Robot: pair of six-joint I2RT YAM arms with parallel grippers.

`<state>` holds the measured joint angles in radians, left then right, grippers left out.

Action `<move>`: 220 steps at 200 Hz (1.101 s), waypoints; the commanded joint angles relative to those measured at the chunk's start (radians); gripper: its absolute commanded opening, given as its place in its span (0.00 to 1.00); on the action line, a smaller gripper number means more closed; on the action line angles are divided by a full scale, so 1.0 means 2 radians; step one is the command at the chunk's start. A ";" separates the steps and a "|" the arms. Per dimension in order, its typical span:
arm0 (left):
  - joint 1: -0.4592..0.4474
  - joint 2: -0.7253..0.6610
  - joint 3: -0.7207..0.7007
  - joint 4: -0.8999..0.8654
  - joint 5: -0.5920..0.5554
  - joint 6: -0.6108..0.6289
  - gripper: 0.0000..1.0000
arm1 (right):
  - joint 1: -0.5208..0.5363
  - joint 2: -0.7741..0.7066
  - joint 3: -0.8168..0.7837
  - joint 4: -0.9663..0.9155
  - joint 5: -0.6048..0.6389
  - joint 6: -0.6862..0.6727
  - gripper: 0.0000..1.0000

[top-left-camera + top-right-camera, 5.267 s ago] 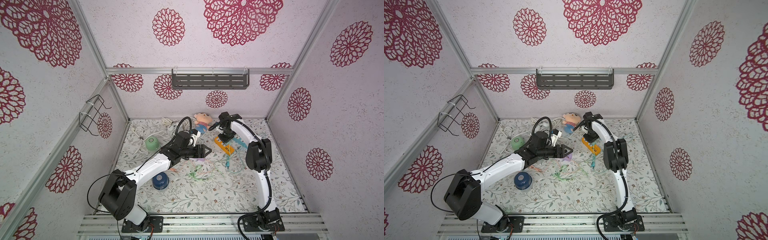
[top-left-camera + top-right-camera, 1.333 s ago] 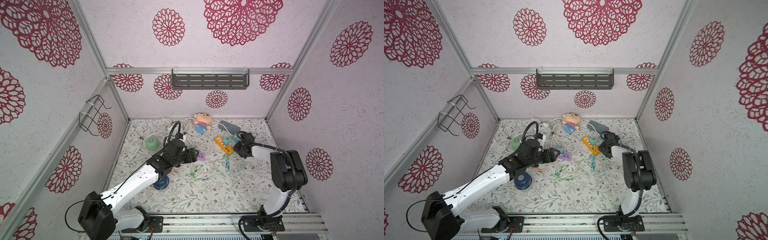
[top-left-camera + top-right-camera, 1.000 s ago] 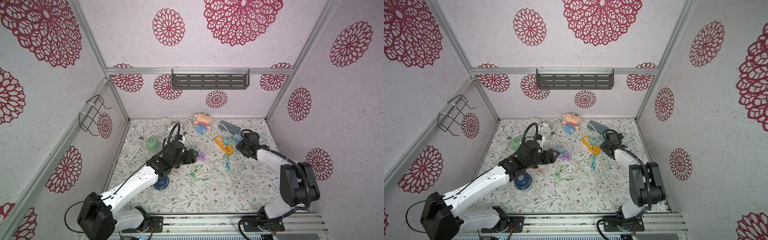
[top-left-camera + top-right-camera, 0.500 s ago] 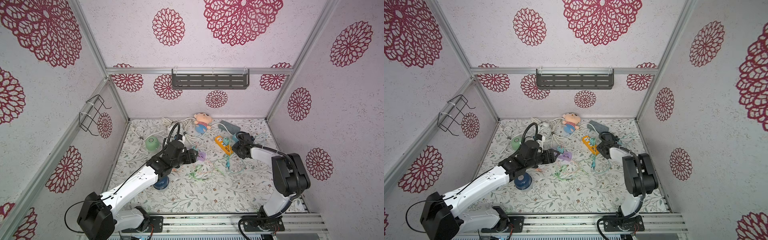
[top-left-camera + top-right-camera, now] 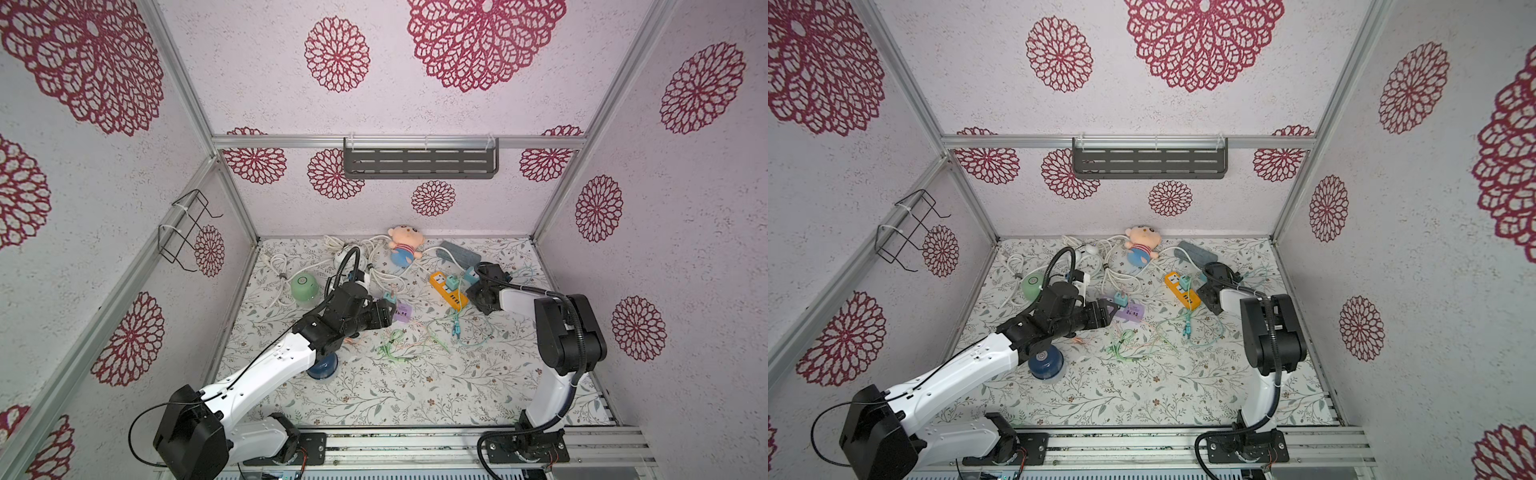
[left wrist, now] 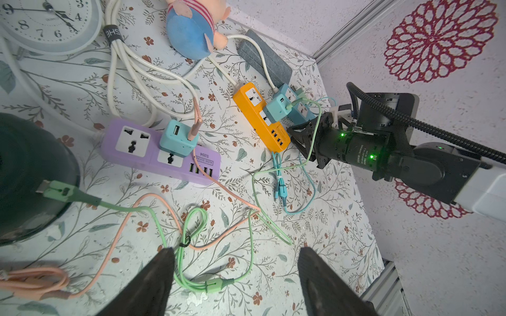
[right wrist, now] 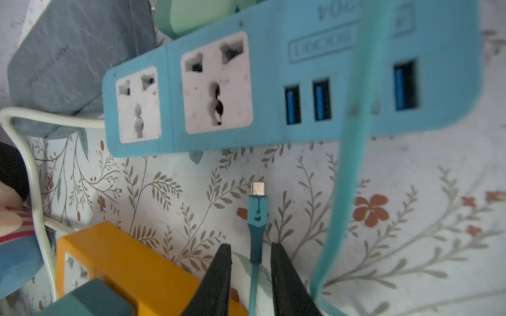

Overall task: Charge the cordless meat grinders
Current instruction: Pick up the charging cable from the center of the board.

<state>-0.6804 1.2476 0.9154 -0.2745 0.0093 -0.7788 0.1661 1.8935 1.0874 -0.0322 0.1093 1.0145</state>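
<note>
In both top views the light green grinder [image 5: 304, 286] [image 5: 1032, 284] stands at the back left. The navy blue grinder [image 5: 322, 368] [image 5: 1044, 361] sits partly under my left forearm. A dark green grinder [image 6: 27, 177] fills one edge of the left wrist view, with a green cable's flat plug [image 6: 59, 190] lying against it. My left gripper [image 6: 235, 250] [image 5: 384, 309] hovers open over the looped green cable [image 6: 219, 284], beside the purple power strip [image 6: 153, 161]. My right gripper [image 7: 250, 246] [image 5: 473, 293] straddles a teal cable just behind its plug [image 7: 258, 208], jaws narrow but not touching it.
An orange power strip [image 5: 451, 289] and a blue power strip [image 7: 273, 136] lie right beside the right gripper. A white clock [image 6: 49, 24], white cords, a plush doll [image 5: 402, 249] and a grey pouch [image 6: 262, 58] crowd the back. Pink and teal cables trail across the middle.
The right gripper's jaws have come down around the teal cable, and the right arm's elbow has swung inward. The left arm has moved sideways.
</note>
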 commanded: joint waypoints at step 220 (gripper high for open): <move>0.071 0.165 0.240 0.027 0.323 -0.070 0.70 | 0.094 -0.346 -0.103 0.011 -0.356 -0.360 0.00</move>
<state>-0.5365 1.5658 1.4044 -0.2668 0.5972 -0.8646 0.3138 1.2098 0.8719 -0.0383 -0.4561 0.3809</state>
